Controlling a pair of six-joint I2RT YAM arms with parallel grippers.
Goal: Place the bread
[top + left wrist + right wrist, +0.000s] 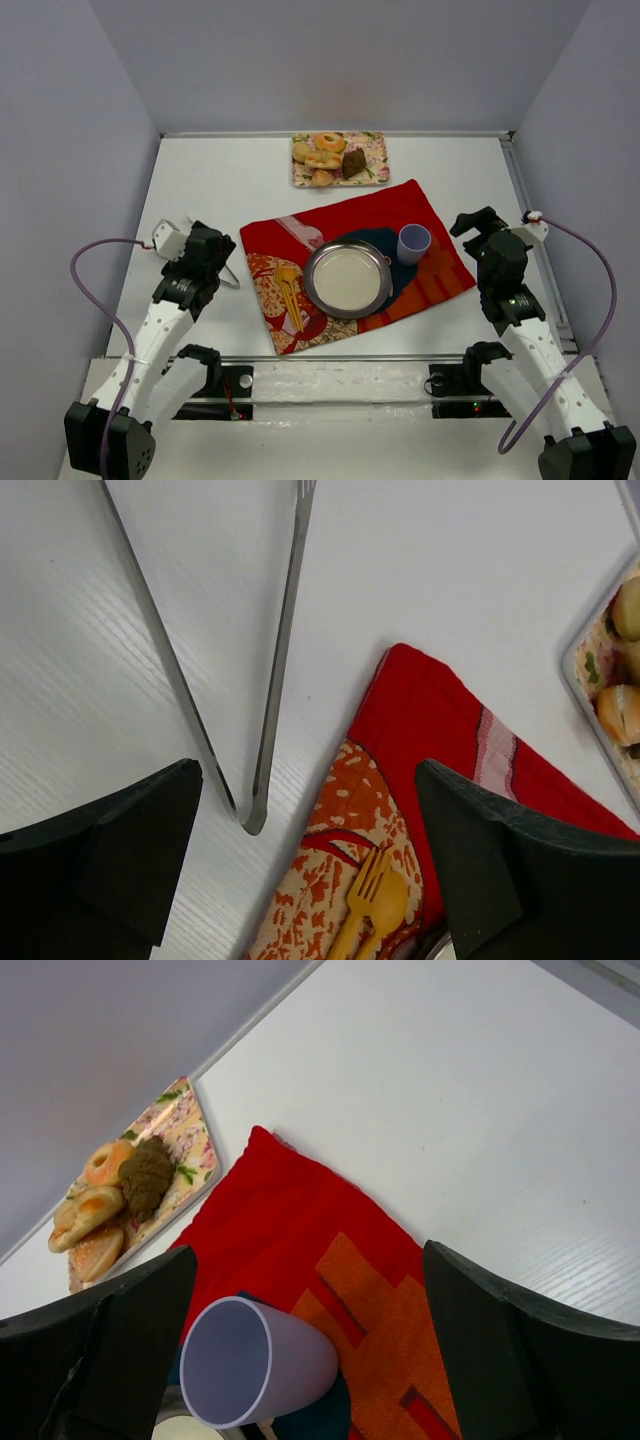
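Spanning the table (200, 180), a red cloth (380, 215) holds a plate (347, 280). Both grippers, left (207, 240) and right (480, 225), gape empty beside it. At the far edge, a tray (373, 140) carries the bread (322, 178).

A lab booth: plain grey walls (350, 60) enclose a white table (200, 180)
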